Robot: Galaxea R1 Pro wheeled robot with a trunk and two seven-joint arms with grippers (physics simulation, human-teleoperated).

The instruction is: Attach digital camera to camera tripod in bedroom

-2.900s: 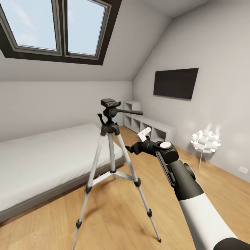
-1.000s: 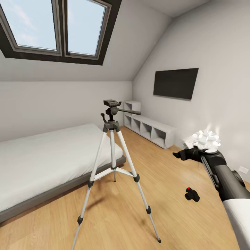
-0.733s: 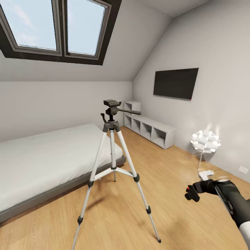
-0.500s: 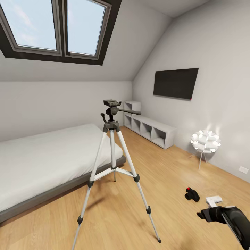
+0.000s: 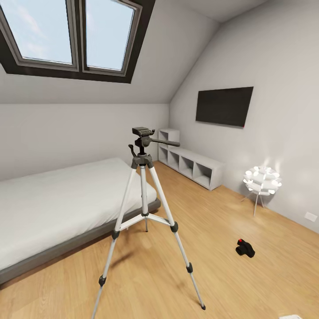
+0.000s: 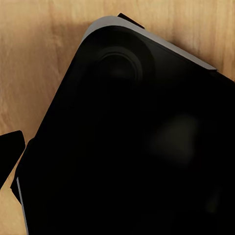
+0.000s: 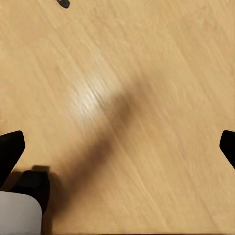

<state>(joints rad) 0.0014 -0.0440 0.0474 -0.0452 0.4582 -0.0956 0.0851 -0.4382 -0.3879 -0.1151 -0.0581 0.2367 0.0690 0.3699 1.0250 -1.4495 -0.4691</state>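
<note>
**Camera on the floor, tripod head bare in attic bedroom**

The camera tripod (image 5: pixel 145 208) stands upright on the wood floor (image 5: pixel 221 212) in the middle of the room, its three silver-white legs spread and its dark pan head carrying nothing, the long handle pointing right. The digital camera (image 5: pixel 245 249) lies on the floor to the right of the tripod and well apart from it, its red button facing up. To the left, a low grey bed (image 5: pixel 62 204) with a white mattress runs along the far wall beneath a dark-framed double skylight (image 5: pixel 71 35). White cube shelves (image 5: pixel 190 164) line the far right wall under a dark wall-mounted screen (image 5: pixel 224 106), and a lit white petal-shaped floor lamp (image 5: pixel 262 180) stands on the right, beyond the camera. In the right wrist view, the right claw (image 7: pixel 117 147) hangs released over bare floorboards, its two dark fingertips (image 7: pixel 11 149) wide apart with nothing between them. In the left wrist view, one dark fingertip of the left claw (image 6: pixel 10 152) shows beside a large black body (image 6: pixel 132 147) above the floor; whether that claw is released or clenched cannot be told.
</note>
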